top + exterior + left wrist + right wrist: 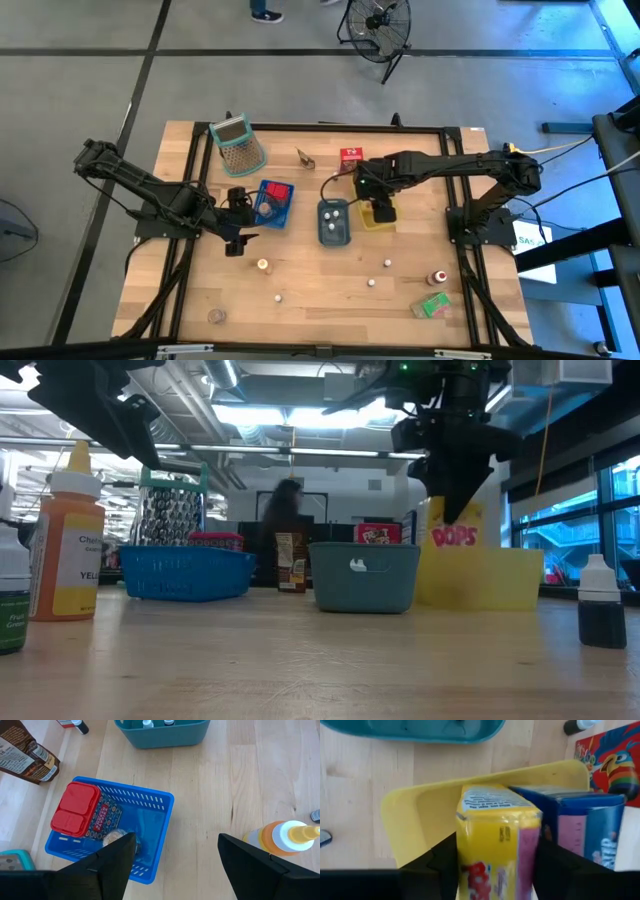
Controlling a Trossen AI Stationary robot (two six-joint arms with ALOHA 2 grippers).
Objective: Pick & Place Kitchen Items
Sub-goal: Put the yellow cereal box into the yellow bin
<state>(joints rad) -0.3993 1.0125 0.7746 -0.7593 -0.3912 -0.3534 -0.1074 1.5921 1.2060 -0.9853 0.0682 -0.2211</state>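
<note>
my right gripper (495,857) stands over the yellow tray (420,815), jaws straddling the yellow carton (495,835) standing inside beside the blue carton (585,830); probably loosening, i cannot tell. left gripper (175,865) hovers, jaws apart and empty, beside the blue basket (155,840).

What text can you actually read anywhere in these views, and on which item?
"POPS": yellow carton standing in the yellow tray.
"YEL", cut off: label of the orange squeeze bottle.
Red carton, brown packet, blue-purple carton, patterned red-lidded box: print too small or blurred.
</note>
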